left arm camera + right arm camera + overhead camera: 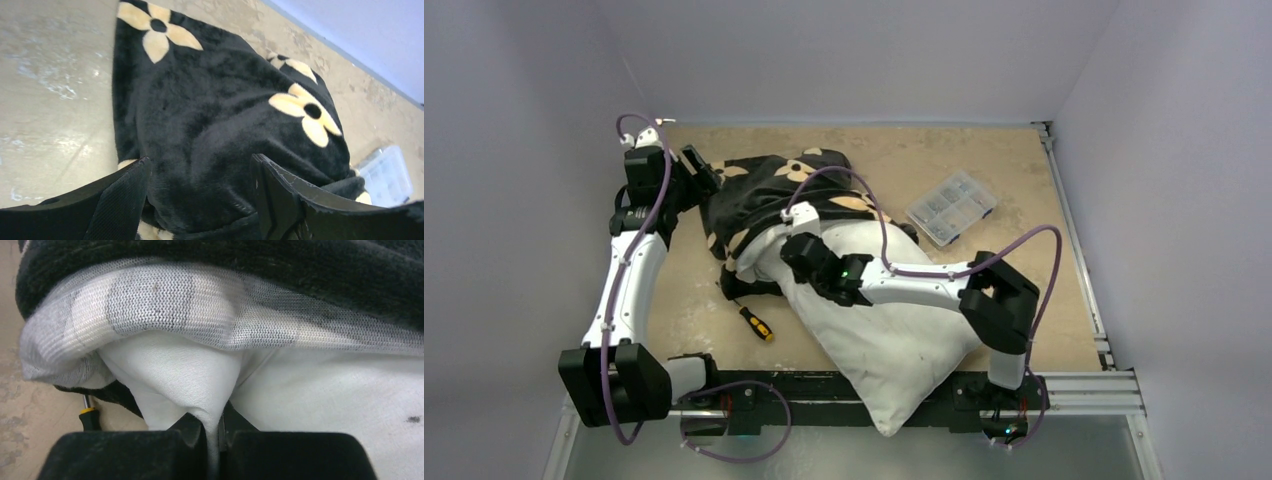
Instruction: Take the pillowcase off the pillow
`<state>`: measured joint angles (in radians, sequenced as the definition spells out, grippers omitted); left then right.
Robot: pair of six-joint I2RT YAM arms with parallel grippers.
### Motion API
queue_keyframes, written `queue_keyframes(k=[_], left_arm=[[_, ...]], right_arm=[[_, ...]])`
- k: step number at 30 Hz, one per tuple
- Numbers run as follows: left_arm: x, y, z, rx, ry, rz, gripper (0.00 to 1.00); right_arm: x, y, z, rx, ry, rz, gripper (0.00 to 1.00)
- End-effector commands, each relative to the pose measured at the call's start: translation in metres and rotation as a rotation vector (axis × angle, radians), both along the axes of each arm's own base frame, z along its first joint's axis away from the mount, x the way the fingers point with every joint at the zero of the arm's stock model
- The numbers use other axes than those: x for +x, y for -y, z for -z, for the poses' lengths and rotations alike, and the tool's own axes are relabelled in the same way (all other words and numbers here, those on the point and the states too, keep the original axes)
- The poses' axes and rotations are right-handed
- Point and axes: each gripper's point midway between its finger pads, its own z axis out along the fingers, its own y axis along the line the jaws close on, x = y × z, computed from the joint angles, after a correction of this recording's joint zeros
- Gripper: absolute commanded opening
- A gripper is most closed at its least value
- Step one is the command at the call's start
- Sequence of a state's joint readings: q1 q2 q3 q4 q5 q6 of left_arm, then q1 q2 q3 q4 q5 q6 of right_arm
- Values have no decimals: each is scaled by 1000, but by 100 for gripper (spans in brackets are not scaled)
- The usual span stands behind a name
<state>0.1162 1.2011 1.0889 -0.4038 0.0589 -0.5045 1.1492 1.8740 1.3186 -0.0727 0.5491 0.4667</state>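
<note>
While your right fingers (187, 432) pinch pillow (894, 340) fold tight, pillowcase (769, 195) sits part-off, bunched toward desk (1024, 180) far-left corner; left fingers (122, 200) spread astride plush. Mid-strip. Next: you clamp left, pull apart.

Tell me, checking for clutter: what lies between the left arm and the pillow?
A screwdriver, lying on the table; the top external view shows it.
</note>
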Motion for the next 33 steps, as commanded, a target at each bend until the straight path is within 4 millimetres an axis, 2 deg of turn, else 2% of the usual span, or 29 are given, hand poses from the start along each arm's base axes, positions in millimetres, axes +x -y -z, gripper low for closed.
queue_keyframes(k=[1, 5, 8, 13, 19, 24, 27, 33], left_arm=[[5, 27, 3, -75, 21, 133, 72], [-3, 61, 12, -98, -3, 238, 72], [-18, 90, 17, -74, -26, 335, 72], [-35, 112, 17, 49, -20, 403, 72], [-45, 143, 18, 173, -19, 521, 72], [-56, 171, 12, 235, 6, 648, 72], [-58, 181, 11, 275, 13, 678, 72], [-59, 188, 29, 385, -46, 698, 74]], right_arm=[[5, 56, 32, -69, -63, 118, 0], [6, 71, 32, -39, -75, 138, 0], [4, 71, 24, -2, -73, 132, 0], [4, 65, -7, 84, -39, 86, 0], [4, 55, -42, 189, 1, 21, 0], [1, 57, -46, 210, 3, 11, 0], [0, 59, -46, 217, 2, 10, 0], [-2, 58, -53, 246, 8, 2, 0]])
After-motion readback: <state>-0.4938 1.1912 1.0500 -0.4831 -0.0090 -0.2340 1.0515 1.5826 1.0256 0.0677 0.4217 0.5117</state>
